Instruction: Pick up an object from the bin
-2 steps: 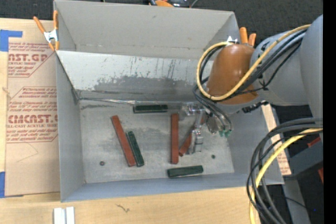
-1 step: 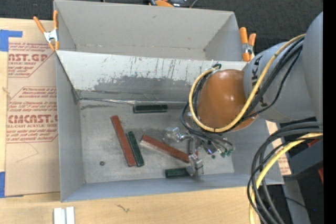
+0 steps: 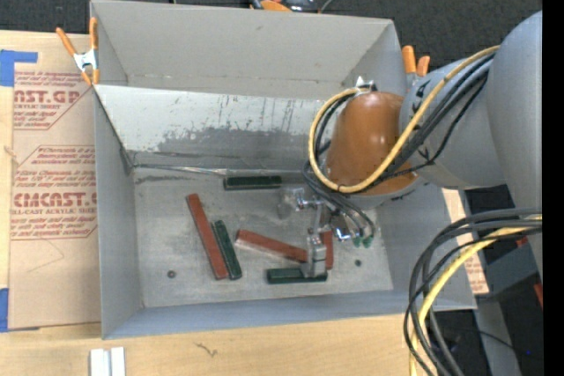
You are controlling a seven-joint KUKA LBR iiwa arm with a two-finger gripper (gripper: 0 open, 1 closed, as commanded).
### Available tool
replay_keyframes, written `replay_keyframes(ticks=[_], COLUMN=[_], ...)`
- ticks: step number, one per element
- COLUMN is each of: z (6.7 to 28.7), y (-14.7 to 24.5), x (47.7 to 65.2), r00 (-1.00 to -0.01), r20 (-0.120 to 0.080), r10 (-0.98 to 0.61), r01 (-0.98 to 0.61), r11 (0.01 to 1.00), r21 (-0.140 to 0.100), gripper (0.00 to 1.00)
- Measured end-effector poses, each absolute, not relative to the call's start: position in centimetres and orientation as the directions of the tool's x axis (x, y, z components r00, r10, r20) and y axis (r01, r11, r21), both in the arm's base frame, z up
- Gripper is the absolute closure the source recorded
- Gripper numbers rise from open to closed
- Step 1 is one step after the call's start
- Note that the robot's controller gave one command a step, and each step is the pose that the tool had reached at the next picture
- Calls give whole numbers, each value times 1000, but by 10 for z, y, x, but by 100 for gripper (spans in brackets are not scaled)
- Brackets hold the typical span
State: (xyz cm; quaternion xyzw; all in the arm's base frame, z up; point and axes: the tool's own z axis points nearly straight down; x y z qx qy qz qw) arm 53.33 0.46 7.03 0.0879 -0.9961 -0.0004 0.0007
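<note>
End effector (image 3: pixel 315 254) hangs low in the grey bin (image 3: pixel 115 216), its opening impossible to tell. Touching its tip are the end of a red flat bar (image 3: pixel 269 245) and a dark green bar (image 3: pixel 296 275). Farther left lie a red bar (image 3: pixel 204 235) and a green bar (image 3: pixel 228 249) side by side. Farthest back lies another dark green bar (image 3: pixel 253 182).
</note>
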Motion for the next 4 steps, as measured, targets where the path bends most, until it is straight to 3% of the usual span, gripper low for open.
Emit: replay_keyframes(ticks=[1, 2, 3, 4], z=[73, 70, 71, 71], y=[5, 5, 19, 18], x=[536, 534, 484, 484], r00=[-985, -985, -988, -988], r20=[-7, -4, -5, 3], r10=[-175, -175, -154, -155], r01=[-175, -175, -154, -155], r11=[985, 985, 988, 988], r21=[0, 1, 0, 1], gripper=[100, 0, 0, 100])
